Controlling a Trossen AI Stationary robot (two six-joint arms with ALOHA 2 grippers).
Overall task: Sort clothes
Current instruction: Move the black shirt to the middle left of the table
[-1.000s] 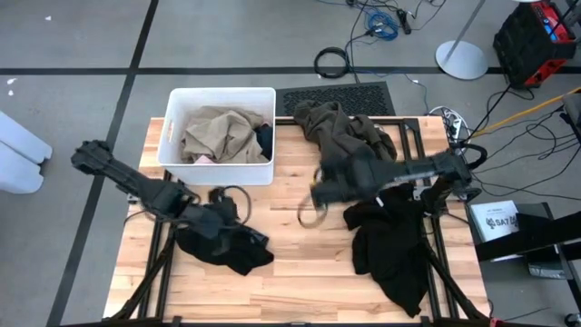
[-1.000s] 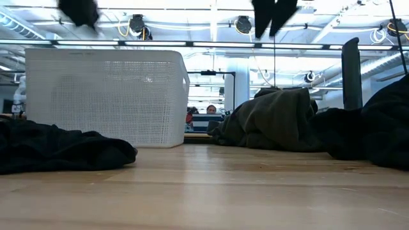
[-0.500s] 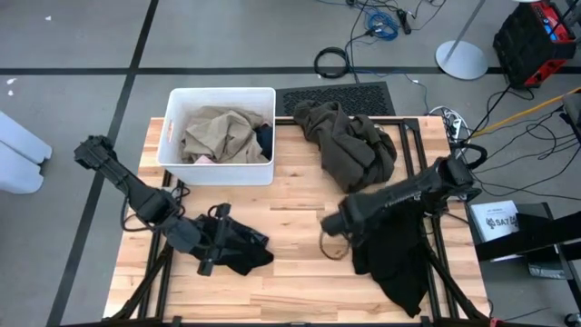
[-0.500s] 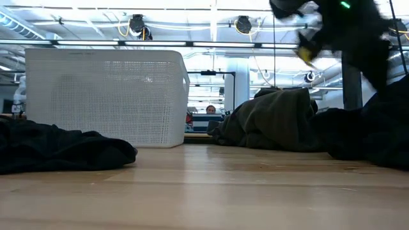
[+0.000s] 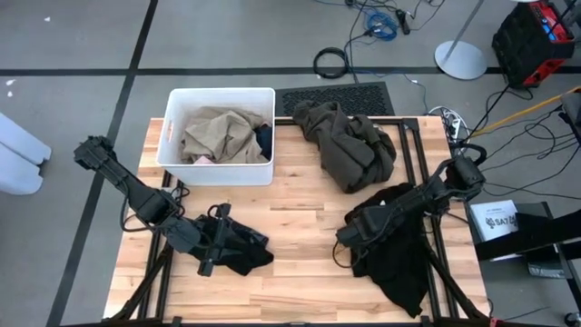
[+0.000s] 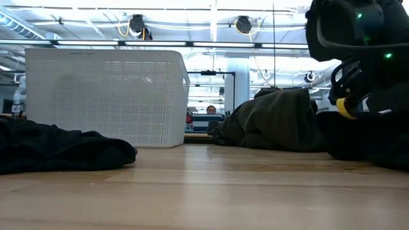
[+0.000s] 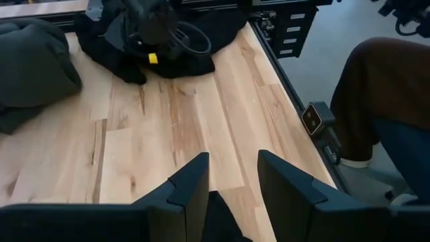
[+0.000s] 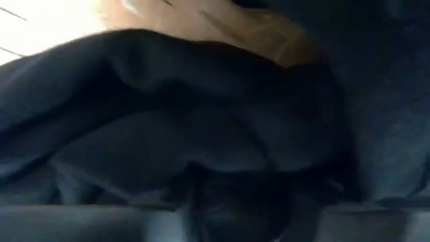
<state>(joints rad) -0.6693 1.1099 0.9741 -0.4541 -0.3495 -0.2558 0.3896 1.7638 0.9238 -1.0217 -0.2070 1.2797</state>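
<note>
- While the right gripper (image 5: 349, 238) presses into the near-left edge of the black garment (image 5: 395, 250) on the table's right side, its fingers are buried in cloth; whether they have closed on fabric cannot be told.
- The right wrist view shows dark folds filling most of the frame, with parts of the fingers blurred along the bottom edge.
- The left gripper (image 7: 232, 176) hangs over the second black garment (image 5: 238, 247) at the table's left front, fingers apart and holding nothing.
- An olive-brown garment (image 5: 349, 143) lies heaped at the table's far right, just beside the white bin (image 5: 169, 127).
- A tan-beige garment (image 5: 218, 134) fills the bin, with a dark blue piece (image 5: 264, 139) at its right wall and a scrap of pink (image 5: 203, 159) at the near wall.
- Risk: a pinch taken this near the hem may catch a single thin layer, which could slip free on lifting.
- Risk: the garment trails toward the table's front-right edge; a lift may drag the loose end off the table or snag it on the frame.
- Risk: fingers driven too deep could bear on the wooden tabletop (image 5: 300, 209) rather than gather cloth.
</note>
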